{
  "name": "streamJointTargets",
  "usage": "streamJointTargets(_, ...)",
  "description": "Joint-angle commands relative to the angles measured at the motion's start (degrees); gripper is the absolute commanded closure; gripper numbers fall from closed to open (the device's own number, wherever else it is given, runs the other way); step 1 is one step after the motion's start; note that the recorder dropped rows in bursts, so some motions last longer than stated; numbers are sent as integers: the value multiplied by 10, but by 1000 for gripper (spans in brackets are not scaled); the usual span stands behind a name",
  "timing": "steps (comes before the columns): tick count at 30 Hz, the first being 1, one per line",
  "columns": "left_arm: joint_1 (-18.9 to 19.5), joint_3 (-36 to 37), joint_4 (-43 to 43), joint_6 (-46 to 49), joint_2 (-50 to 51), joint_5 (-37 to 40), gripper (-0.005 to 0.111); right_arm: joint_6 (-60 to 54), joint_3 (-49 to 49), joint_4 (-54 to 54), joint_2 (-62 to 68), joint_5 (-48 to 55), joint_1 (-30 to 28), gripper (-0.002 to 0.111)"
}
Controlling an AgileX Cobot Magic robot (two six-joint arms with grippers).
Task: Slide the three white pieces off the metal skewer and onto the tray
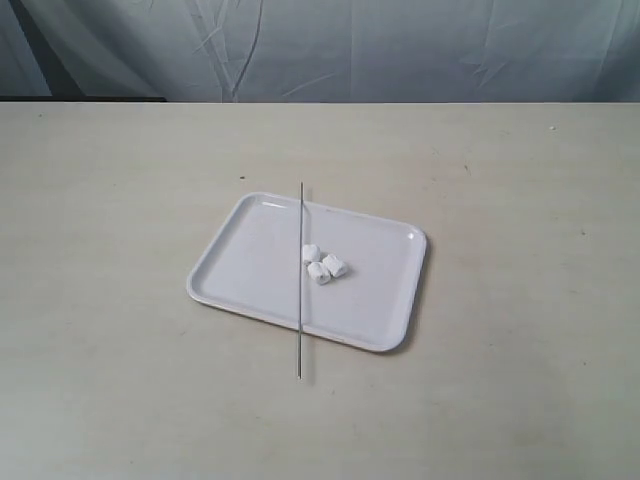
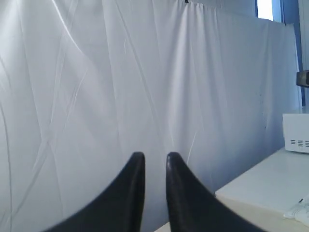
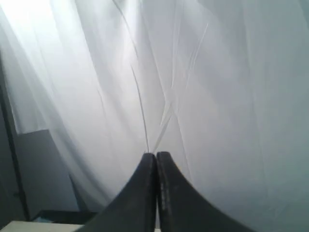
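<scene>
In the exterior view the white tray lies near the table's middle. The three white pieces sit clustered on it, just right of the metal skewer, which lies across the tray with its near end on the table. Whether the pieces touch the skewer I cannot tell. Neither arm shows in the exterior view. My left gripper faces a white curtain, its black fingers slightly apart with nothing between them. My right gripper also faces the curtain, fingers pressed together, empty.
The beige table stretches around the tray. A wrinkled pale curtain hangs behind the table's far edge. A white box-like appliance stands on a side surface in the left wrist view.
</scene>
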Motion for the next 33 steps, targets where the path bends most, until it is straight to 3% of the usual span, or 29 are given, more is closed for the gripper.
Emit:
streamJointTargets(1, -16, 54, 58, -15, -64, 2, 89, -17, 116, -11, -94, -61, 2, 109)
streamJointTargets(6, -54, 120, 168, -36, -102, 15, 89, -17, 246, -10, -198, -113, 14, 109)
streamJointTargets(13, -67, 191, 209, -41, -141, 99, 89, -17, 370, -41, -311, -115, 14, 109)
streamJointTargets(17, -67, 233, 222, -62, -141, 133, 89, -17, 410, -36, -311, -114, 14, 109)
streamJointTargets(21, -67, 264, 222, -92, -141, 107, 89, -11, 418, -28, -311, -79, 14, 109)
streamJointTargets(27, -67, 270, 237, -90, -141, 6, 89, -11, 418, -23, -311, -55, 14, 109)
streamJointTargets(33, -67, 270, 243, -90, -141, 2, 89, -11, 418, -23, -311, -56, 14, 109)
